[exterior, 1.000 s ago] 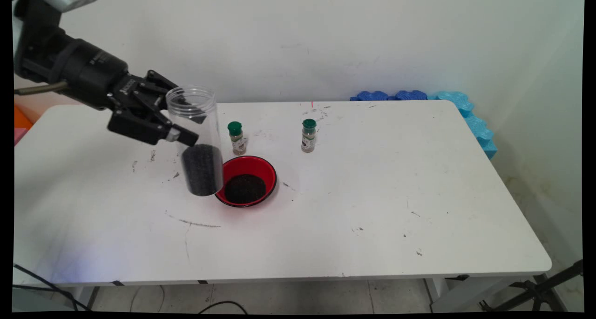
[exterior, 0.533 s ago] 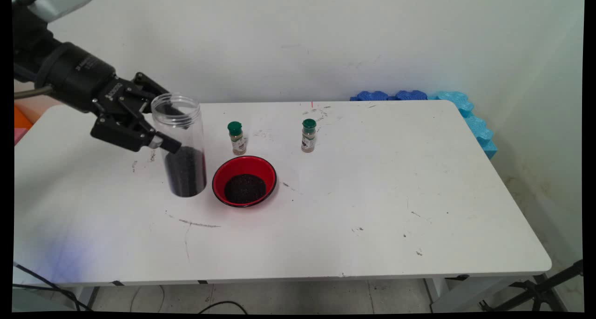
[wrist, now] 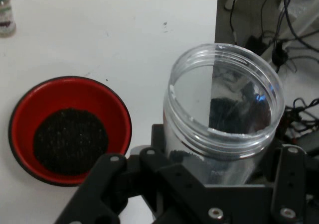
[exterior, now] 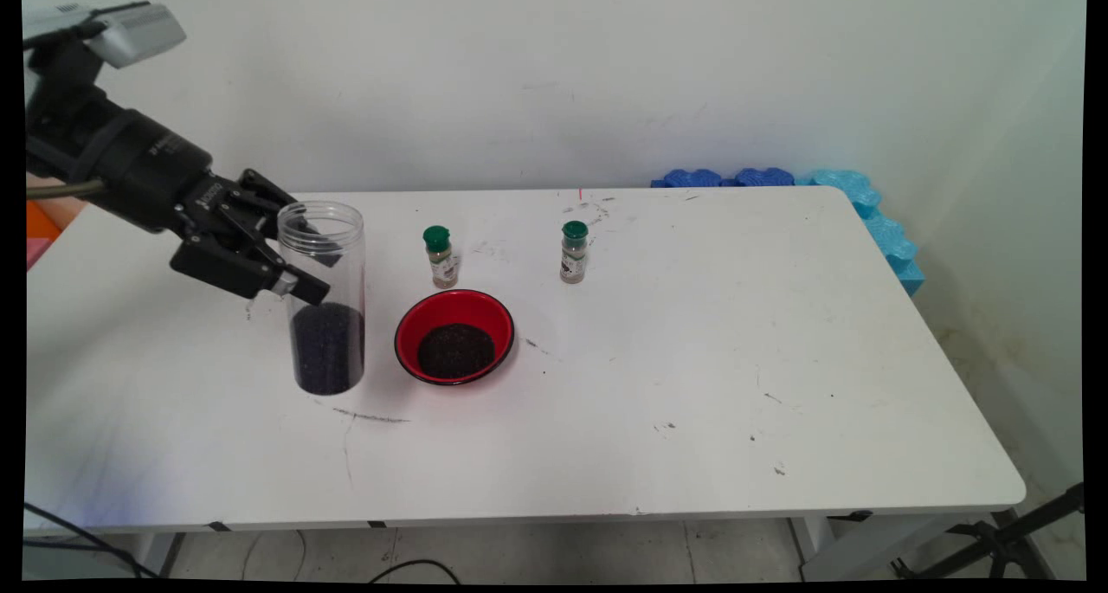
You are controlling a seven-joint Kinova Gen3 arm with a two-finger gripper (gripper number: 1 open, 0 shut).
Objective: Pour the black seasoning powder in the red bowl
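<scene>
White table (exterior: 692, 359); claw (exterior: 299, 260) clamps clear jar (exterior: 322, 299) upright.

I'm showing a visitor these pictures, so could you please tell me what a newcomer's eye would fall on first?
First, the black pincer at the left, shut on a tall clear plastic jar with no lid, about a third full of dark grains. Just right of it a red bowl with a heap of the same dark grains stands on the white table. Behind the bowl stand two small green-capped spice bottles, apart.

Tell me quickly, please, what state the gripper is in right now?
Gripper: shut on the clear plastic jar, part-filled with dark grains, upright beside the red bowl.
</scene>
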